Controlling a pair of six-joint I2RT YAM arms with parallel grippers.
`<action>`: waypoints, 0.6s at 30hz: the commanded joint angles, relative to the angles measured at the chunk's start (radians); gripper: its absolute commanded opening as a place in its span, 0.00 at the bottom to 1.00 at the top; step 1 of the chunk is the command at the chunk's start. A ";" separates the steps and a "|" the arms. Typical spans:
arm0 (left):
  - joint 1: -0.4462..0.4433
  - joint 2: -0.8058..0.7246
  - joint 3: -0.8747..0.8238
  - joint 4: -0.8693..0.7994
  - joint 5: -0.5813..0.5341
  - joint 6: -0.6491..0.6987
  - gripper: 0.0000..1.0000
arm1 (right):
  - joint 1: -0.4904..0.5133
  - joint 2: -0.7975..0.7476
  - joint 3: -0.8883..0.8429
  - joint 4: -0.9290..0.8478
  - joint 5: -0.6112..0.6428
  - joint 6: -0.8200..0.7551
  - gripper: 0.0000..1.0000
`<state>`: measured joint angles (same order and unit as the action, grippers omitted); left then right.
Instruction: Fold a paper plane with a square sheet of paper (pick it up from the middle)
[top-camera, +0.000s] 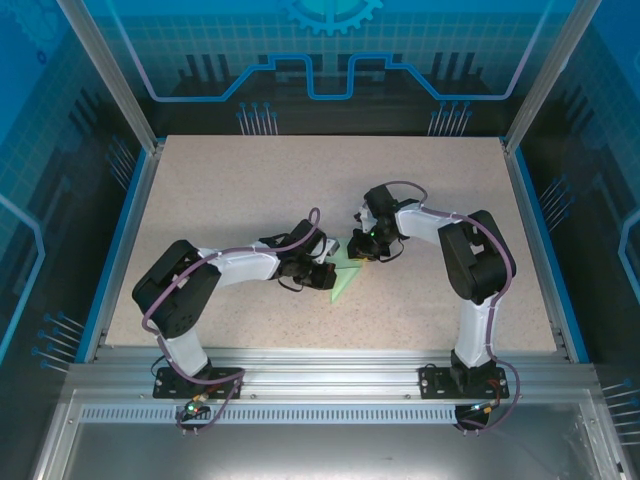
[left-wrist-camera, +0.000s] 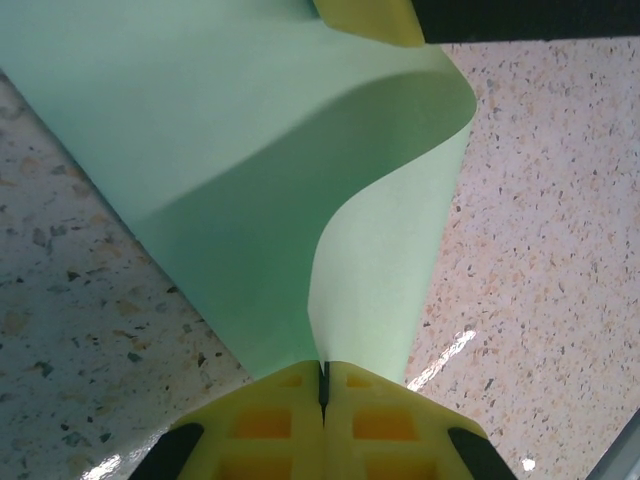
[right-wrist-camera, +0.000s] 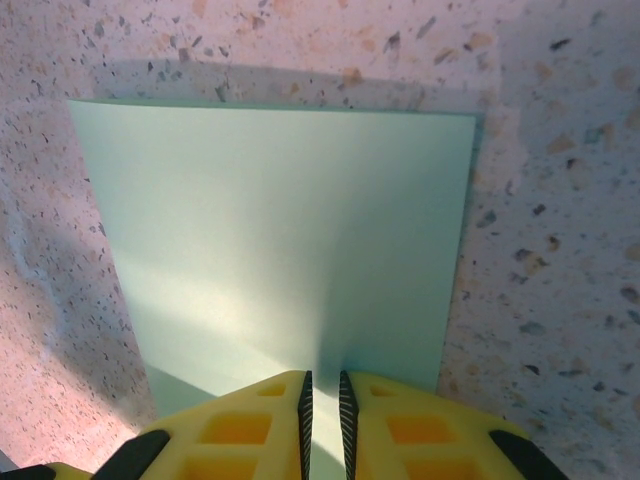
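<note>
jaws, left: pressed together on the near edge of the sheet of thin pale mint-green paper (left-wrist-camera: 250, 150). you see only a hairline seam between the yellow pads of the left gripper (left-wrist-camera: 323, 368).
jaws, right: a narrow slit apart on the right gripper (right-wrist-camera: 322, 378), with green showing through the slit. you cannot tell whether the tips nip the paper or just sit on it.
paper at the left grip: it rises from the pinch and swells into a loose s-curve. one flap is lifted off the table, and the far part reaches up to a yellow finger (left-wrist-camera: 370, 20) of the other arm.
paper at the right grip: it lies flat ahead of the fingers, with straight edges and sharp far corners.
where it sits: mid-table between the two wrists, on the speckled beige stone-look tabletop (top-camera: 250, 190), with a pointed end toward the arm bases.
step, as you'd judge it: a fold being carried over, not yet creased.
risk, crooked crease: the bulge is soft and unguided. if you flatten it before the edges line up, the crease will likely land off the centre line.
risk, slip: if the right side isn't really gripping, a pull from the left could drag the whole sheet.
risk, tear or buckle: with both ends held, pulling apart or pushing together could rip or crumple such thin paper.
risk, collision: the two sets of fingers work near each other over the sheet, so watch your clearance.
</note>
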<state>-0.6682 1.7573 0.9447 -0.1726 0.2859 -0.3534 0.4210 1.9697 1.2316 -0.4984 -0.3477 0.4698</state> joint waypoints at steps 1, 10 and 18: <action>0.011 0.020 -0.004 0.004 0.012 -0.010 0.05 | 0.019 0.001 0.016 -0.043 0.003 0.000 0.20; 0.011 0.011 -0.010 -0.001 -0.005 -0.003 0.05 | 0.022 0.002 0.007 -0.039 0.009 0.005 0.20; 0.010 -0.006 -0.023 0.003 -0.027 -0.009 0.05 | 0.020 0.001 0.002 -0.037 0.015 0.009 0.20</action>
<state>-0.6682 1.7611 0.9375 -0.1703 0.2813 -0.3611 0.4213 1.9697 1.2320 -0.4992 -0.3473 0.4702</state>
